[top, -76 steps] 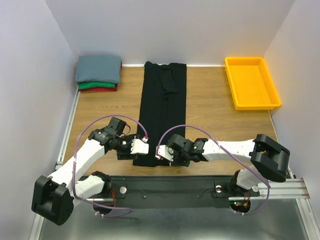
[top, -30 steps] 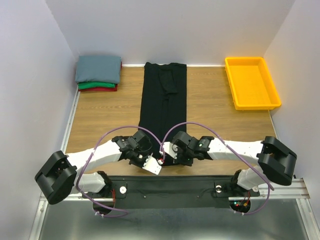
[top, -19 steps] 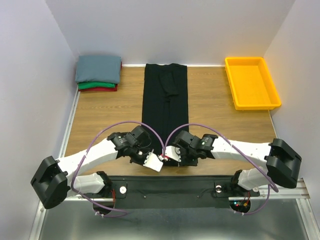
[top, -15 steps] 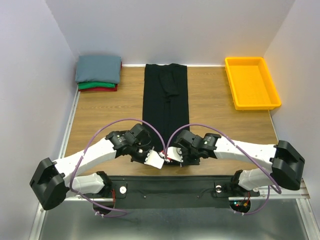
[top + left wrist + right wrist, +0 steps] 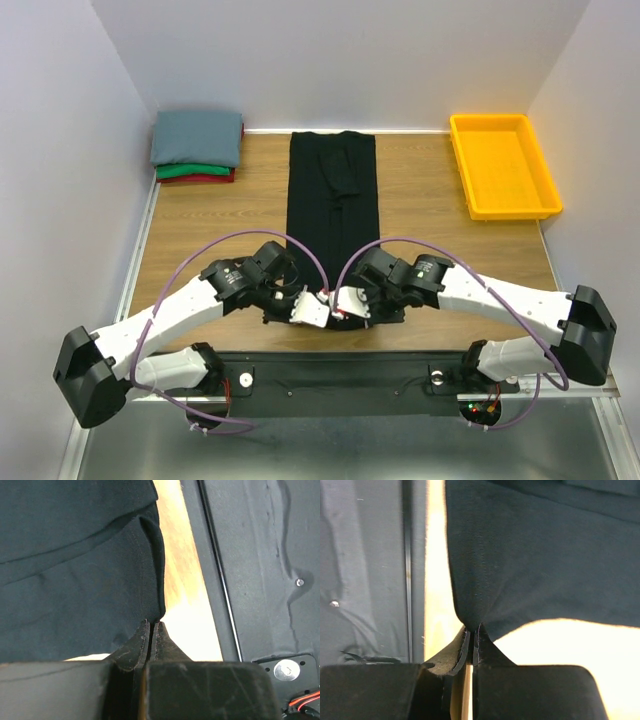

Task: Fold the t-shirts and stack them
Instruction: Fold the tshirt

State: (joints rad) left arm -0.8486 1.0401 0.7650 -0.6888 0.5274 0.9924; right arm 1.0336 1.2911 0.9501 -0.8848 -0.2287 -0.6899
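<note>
At the near edge of the table, the left gripper and the right gripper sit just beside each other. Each has its jaws pressed together on the near hem of the black t-shirt. This shirt lies as a long narrow strip along the table's middle. The folded grey-blue, green and red t-shirts are stacked in the far left corner.

Even, bright overhead light; wrist views overexpose the wood, near fingers blurred
</note>
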